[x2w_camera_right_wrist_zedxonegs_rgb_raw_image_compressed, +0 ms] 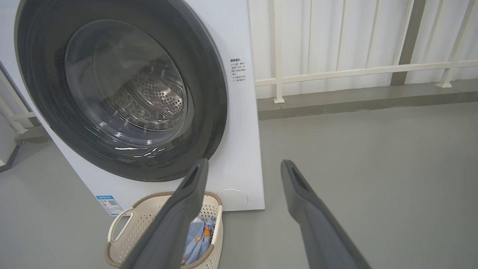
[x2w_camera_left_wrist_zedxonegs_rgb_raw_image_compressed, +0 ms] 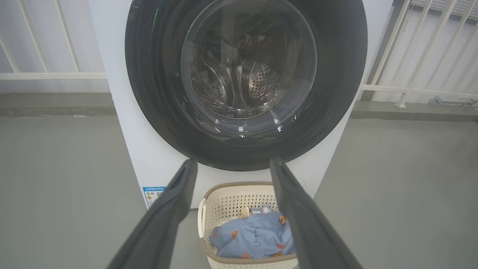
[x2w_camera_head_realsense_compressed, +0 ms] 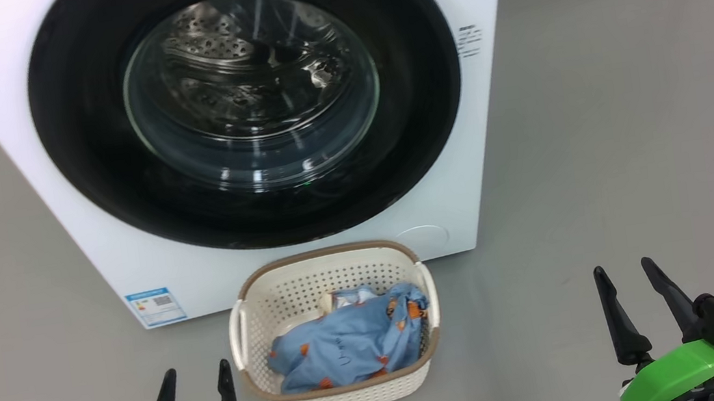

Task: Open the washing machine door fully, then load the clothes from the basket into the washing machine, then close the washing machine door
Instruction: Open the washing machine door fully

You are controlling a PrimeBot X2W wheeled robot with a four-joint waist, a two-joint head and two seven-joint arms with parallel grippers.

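Head view: left gripper [x2w_camera_head_realsense_compressed: 196,368] and right gripper [x2w_camera_head_realsense_compressed: 621,266] gape wide, empty. Shut door [x2w_camera_head_realsense_compressed: 254,97] on the washing machine [x2w_camera_head_realsense_compressed: 202,279]: stiff, glossy, likely pulled by its rim. Soft clothes [x2w_camera_head_realsense_compressed: 348,343] in basket [x2w_camera_head_realsense_compressed: 300,291] at its front.

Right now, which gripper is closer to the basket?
Left. The left gripper sits just left of the basket, by its near corner; the right gripper is much farther off to its right.

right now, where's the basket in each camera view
Head view: basket at lower centre.
Left wrist view: basket at bottom centre, cut off by the bottom edge.
Right wrist view: basket in the bottom left corner.
Shared landmark: blue label sticker, just up and left of the basket in every view.
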